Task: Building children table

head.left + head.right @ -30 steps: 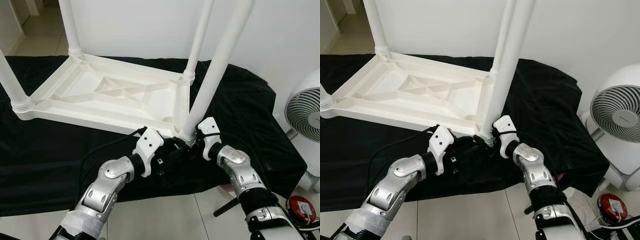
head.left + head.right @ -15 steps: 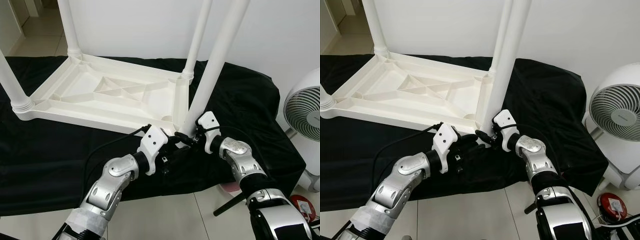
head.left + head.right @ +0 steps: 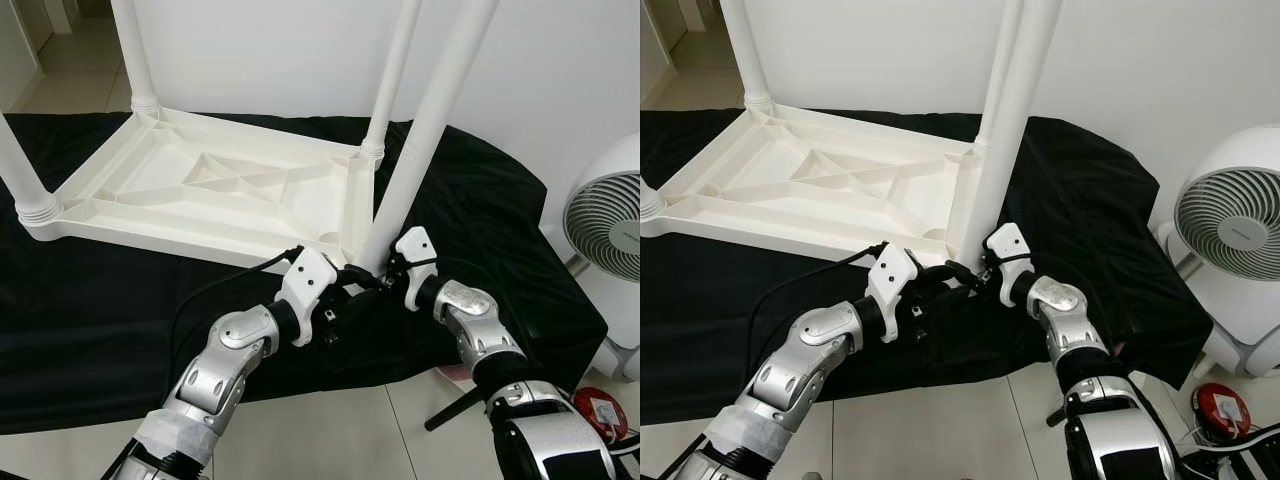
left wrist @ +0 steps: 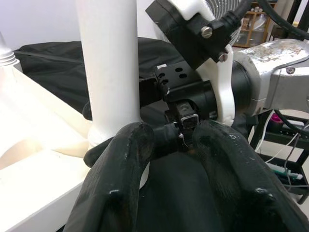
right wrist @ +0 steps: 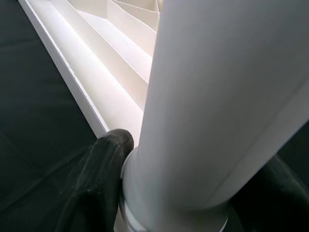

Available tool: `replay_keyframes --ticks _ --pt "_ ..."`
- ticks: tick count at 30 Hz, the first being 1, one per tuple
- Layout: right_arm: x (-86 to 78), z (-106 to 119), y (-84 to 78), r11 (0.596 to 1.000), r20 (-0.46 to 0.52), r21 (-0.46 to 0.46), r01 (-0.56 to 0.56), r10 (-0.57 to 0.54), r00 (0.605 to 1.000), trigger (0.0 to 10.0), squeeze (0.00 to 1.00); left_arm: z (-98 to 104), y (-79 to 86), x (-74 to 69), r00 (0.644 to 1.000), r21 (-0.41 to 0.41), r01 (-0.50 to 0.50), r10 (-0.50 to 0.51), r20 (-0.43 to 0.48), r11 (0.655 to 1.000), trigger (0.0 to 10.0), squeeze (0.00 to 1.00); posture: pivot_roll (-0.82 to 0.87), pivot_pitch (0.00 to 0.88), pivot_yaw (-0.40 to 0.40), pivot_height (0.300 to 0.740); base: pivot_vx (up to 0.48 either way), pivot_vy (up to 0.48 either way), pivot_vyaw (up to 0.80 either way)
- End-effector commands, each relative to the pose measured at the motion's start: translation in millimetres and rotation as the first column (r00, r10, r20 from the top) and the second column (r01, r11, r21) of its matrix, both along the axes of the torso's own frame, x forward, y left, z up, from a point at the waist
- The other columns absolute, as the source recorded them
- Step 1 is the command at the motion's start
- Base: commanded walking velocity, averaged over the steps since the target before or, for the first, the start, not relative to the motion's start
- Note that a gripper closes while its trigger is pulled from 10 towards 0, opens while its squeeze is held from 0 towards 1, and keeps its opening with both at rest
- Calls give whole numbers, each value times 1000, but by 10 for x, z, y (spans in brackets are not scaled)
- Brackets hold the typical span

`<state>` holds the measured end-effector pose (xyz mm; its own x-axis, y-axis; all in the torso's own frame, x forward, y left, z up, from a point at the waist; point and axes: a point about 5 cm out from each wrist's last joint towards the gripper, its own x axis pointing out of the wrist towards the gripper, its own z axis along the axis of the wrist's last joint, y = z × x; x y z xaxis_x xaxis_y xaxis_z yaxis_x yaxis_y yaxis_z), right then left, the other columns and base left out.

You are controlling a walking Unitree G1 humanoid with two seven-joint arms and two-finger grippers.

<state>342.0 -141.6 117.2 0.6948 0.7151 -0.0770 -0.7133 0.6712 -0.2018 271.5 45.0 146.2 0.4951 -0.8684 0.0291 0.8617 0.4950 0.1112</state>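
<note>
In the head views, a white plastic table [image 3: 200,190] lies upside down on a black cloth [image 3: 90,310] spread over a work table [image 3: 330,430], its legs pointing up. A white fan [image 3: 1230,230] stands by the wall on the robot's right, and a small red device [image 3: 600,412] lies on the floor near it. The near leg [image 3: 420,140] leans at the table's near right corner. Both grippers meet at its foot: the left gripper [image 3: 345,290] from the left, the right gripper [image 3: 378,278] from the right.

In the left wrist view, the two black fingers [image 4: 120,169] stand apart beside the leg's base, holding nothing; the other arm's wrist sits just past them.

In the right wrist view, the fingers [image 5: 104,159] sit on either side of the leg [image 5: 212,106], against its ribbed collar, holding it.
</note>
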Motion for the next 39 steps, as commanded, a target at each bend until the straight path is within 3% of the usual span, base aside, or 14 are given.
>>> replay_keyframes --ticks 1,3,9,11,13,16,18,23,29,30,31,32,36,39 --pt "-49 -104 -6 997 -50 53 58 -55 997 10000 0 6 -40 -3 999 2 31 -31 10 1000 10000 0 -56 0 -89 740 0 0 0" --pt "-51 -127 -26 982 -46 71 173 -170 984 10000 0 9 -51 4 999 -2 33 -33 11 999 10000 0 -61 0 -85 740 0 0 0" --pt "-89 -130 33 956 -11 111 271 -272 962 10000 0 -3 -81 7 999 3 45 -45 10 999 10000 0 -72 0 -83 740 0 0 0" --pt "-87 -131 30 928 -5 117 352 -354 935 10000 0 -2 -82 -10 999 -3 51 -51 6 999 10000 0 -67 0 -89 740 0 0 0" --pt "-90 -132 4 865 -14 145 481 -484 875 10000 0 -2 -93 -26 999 -7 54 -54 4 998 10000 0 -62 0 -96 740 0 0 0" --pt "-98 -134 -4 837 -27 160 524 -527 850 10000 0 -4 -97 -27 999 -5 53 -53 5 999 10000 0 -62 0 -96 740 0 0 0" --pt "-152 -202 33 760 -68 172 626 -625 778 10000 0 2 -120 -38 999 -17 47 -47 4 999 10000 0 -60 0 -107 740 0 0 0" --pt "-230 -305 196 694 -124 163 701 -691 712 10000 0 13 -129 -54 999 -26 43 -43 6 999 10000 0 -46 0 -109 740 0 0 0" --pt "-261 -254 390 735 -117 196 649 -640 760 10000 0 -20 -87 -55 999 -17 33 -33 0 999 10000 0 -50 0 -90 740 0 0 0" --pt "-264 -250 385 740 -112 193 645 -636 763 10000 259 -22 -91 -56 999 -13 37 -37 0 999 10000 0 -50 0 -89 740 0 0 0" --pt "-264 -250 385 740 -112 193 645 -636 763 10000 259 -22 -91 -56 999 -13 37 -37 0 999 10000 0 -50 0 -89 740 0 0 0" --pt "-267 -251 362 739 -111 196 644 -636 764 10000 1000 -17 -89 -53 999 -9 42 -42 3 999 10000 0 -53 0 -85 740 0 0 0" --pt "-277 -231 340 743 -102 206 637 -631 769 10000 1000 -12 -82 -46 999 -6 44 -44 4 999 10000 0 -60 0 -81 740 0 0 0" --pt "-283 -156 224 767 -84 241 594 -593 801 10000 1000 -22 -67 -32 999 3 48 -48 7 999 10000 0 -70 0 -80 740 0 0 0"
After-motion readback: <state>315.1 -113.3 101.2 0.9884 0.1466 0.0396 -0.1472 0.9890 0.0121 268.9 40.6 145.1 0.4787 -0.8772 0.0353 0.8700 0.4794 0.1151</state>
